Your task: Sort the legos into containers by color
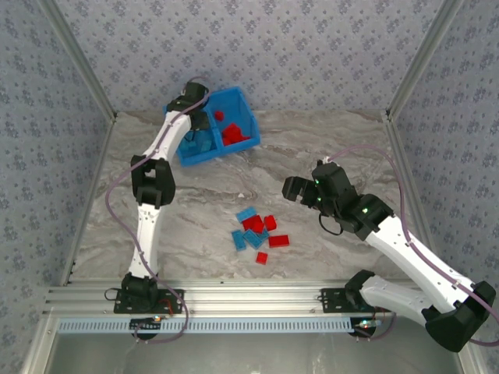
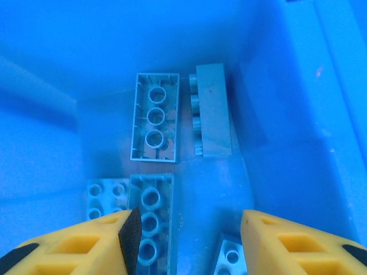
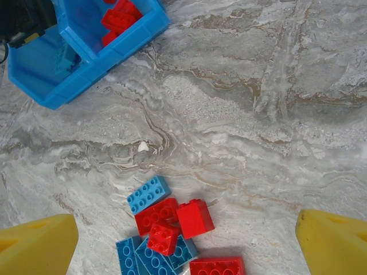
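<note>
Grey-veined marble bench [image 1: 335,148] runs back to patterned walls, and the blue rectangular plastic bin [image 1: 226,150] sits at its far left.

My left claw [image 2: 189,240] hangs inside the bin's left compartment with its fingers spread and nothing between them. Light-blue studded bricks [image 2: 155,117] lie on the floor just below it. My right claw [image 3: 186,243] is spread wide too and holds nothing. It hovers beside the loose pile of red and blue bricks [image 3: 166,229] near the middle of the bench, well apart from the bin.

The pile worries me most. Its bricks touch and overlap, and one small red brick [image 3: 163,238] rests on top of blue ones. If my right claw comes down carelessly, I judge it could pinch two colours at once. It could also nudge a neighbour and scatter the heap.

The left side has its own risk. Bin walls stand close around those fingers, so if I lift at a slant a fingertip could catch a wall or the central divider [image 3: 74,40]. That would drag or tip the light bin, and the sorted red bricks [image 1: 231,132] in the right compartment could spill.

My left arm lies across the bin, so a right-hand delivery now might crowd it. Otherwise I see nothing standing on the open marble between pile and bin.
</note>
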You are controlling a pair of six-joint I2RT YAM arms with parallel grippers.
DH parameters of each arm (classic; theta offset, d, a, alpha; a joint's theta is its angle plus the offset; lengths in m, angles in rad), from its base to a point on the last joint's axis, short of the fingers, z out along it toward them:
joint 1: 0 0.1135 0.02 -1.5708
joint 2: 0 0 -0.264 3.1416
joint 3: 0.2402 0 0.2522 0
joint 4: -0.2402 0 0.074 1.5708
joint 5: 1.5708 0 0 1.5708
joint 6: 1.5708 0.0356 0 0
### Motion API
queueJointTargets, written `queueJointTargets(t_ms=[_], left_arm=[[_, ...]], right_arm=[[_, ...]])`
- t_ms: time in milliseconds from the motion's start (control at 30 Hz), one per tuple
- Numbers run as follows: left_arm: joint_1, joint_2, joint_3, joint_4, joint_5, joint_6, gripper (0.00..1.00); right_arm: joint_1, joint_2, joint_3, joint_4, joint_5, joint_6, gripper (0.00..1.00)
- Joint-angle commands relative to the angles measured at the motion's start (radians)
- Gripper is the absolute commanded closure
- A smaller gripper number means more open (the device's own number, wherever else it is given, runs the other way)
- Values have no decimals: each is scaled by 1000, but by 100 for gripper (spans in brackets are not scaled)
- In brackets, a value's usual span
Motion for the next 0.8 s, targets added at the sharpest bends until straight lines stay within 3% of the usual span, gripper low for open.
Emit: queueJointTargets(t_ms=[0, 100, 267, 533, 633, 767], left_arm=[[-22, -153, -61, 21, 38, -14, 49], [-37, -279, -151, 46, 55, -38, 49], [-74, -613, -460, 182, 139, -104, 49], [-150, -1118, -950, 180, 150, -152, 47], [-149, -1265, -1063, 137, 126, -119, 41], [-150, -1390, -1161, 44, 138, -43, 29]], right_arm=[[10, -1, 4, -10, 16, 16, 0], [18, 10, 4, -6, 22, 5, 0], [97, 95, 36, -11, 36, -49, 4], [390, 439, 200, -98, 10, -66, 24], [465, 565, 261, -115, -13, -16, 31], [491, 687, 272, -104, -50, 36, 38]])
